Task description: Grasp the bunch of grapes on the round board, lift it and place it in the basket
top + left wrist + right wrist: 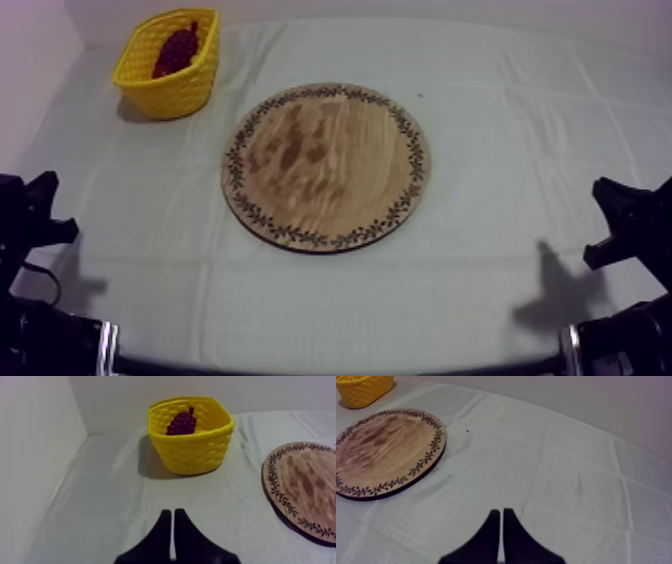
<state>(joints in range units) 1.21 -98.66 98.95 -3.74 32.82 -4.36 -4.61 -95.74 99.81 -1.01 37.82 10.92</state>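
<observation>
**A:** What is under our arms?

**B:** A table with a grey-white cloth over it. Fold lines in the cloth make big squares. It is a little wrinkled on our right side.

**A:** And what is around the table?

**B:** A plain pale back wall and a plain pale side wall on our left. They meet in a corner behind the basket.

**A:** Where are the grapes?

**B:** The grapes are inside the yellow basket. They are dark purple and we think they lean on its far side. The basket stands at the far left of the table, near that corner, well apart from the board.

**A:** And the board?

**B:** The round wooden board lies flat in the middle of the table. A ring of little dark leaves runs around its rim, and the wood has darker brown patches.

**A:** What about our claws?

**B:** Our left claw has its two black fingers pressed together in a thin wedge with nothing between them. It hangs over the cloth and points at the basket. Our right claw is the same, fingers together and holding nothing, over the cloth beside the board. From above, both arms sit low at the two sides of the table and throw dark shadows on the cloth.
</observation>
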